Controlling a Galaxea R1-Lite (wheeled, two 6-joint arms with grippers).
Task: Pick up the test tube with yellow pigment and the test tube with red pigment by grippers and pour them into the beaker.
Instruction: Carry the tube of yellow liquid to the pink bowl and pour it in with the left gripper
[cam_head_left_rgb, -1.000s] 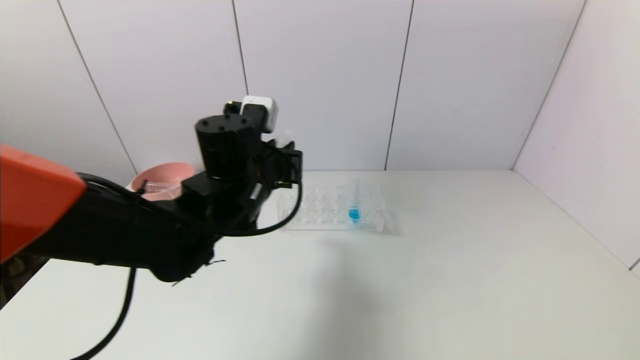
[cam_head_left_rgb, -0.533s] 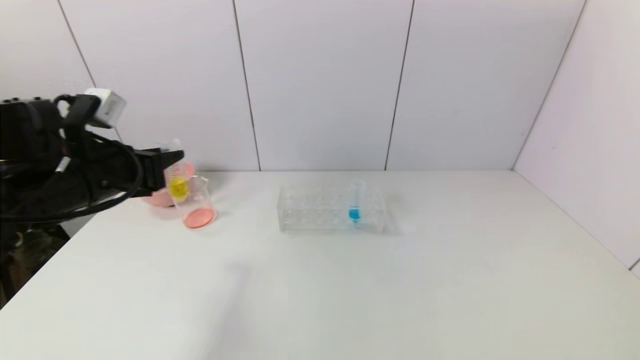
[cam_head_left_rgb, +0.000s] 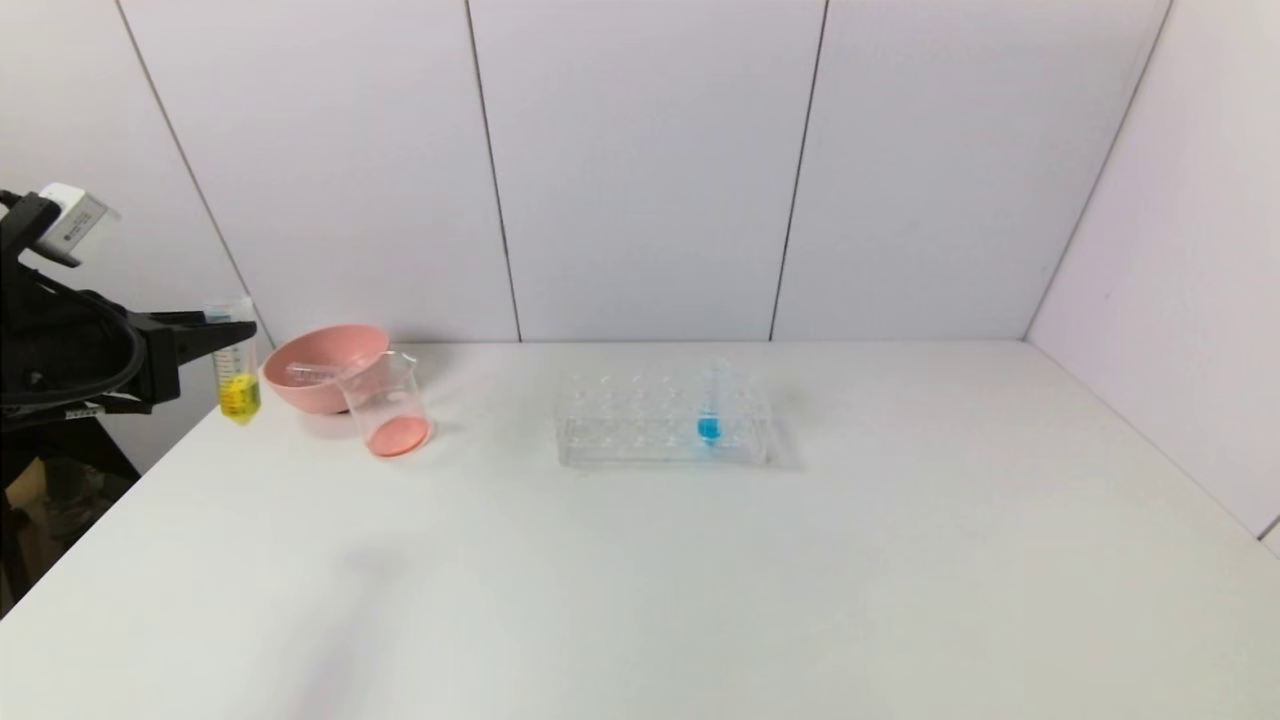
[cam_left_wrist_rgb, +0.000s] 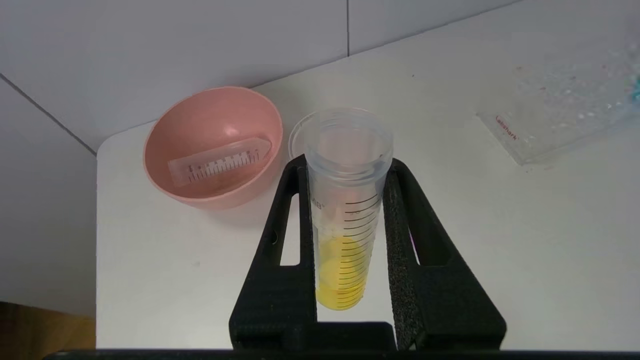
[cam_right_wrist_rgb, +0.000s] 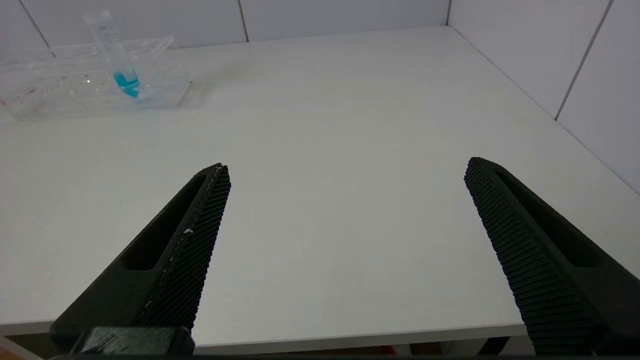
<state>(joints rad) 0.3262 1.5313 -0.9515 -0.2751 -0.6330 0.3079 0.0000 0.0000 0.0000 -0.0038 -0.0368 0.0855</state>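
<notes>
My left gripper (cam_head_left_rgb: 228, 335) is at the far left, shut on the test tube with yellow pigment (cam_head_left_rgb: 238, 372) and holding it upright above the table's left edge, left of the pink bowl. In the left wrist view the tube (cam_left_wrist_rgb: 345, 225) sits between the fingers (cam_left_wrist_rgb: 400, 210), with yellow liquid in its bottom. The beaker (cam_head_left_rgb: 388, 405) stands right of the bowl and has red-orange liquid at its bottom; its rim (cam_left_wrist_rgb: 295, 137) shows behind the tube. No tube with red liquid shows. My right gripper (cam_right_wrist_rgb: 347, 167) is open and empty over the table's near edge.
A pink bowl (cam_head_left_rgb: 345, 340) holds an empty clear tube (cam_head_left_rgb: 312, 373), which also shows in the left wrist view (cam_left_wrist_rgb: 220, 161). A clear rack (cam_head_left_rgb: 640, 420) mid-table holds a tube with blue liquid (cam_head_left_rgb: 710, 405), also in the right wrist view (cam_right_wrist_rgb: 117, 60). Walls close the back and right.
My left arm has swung from the table's middle to the far left with the yellow tube, passing the beaker. The beaker and bowl are no longer partly hidden by the arm.
</notes>
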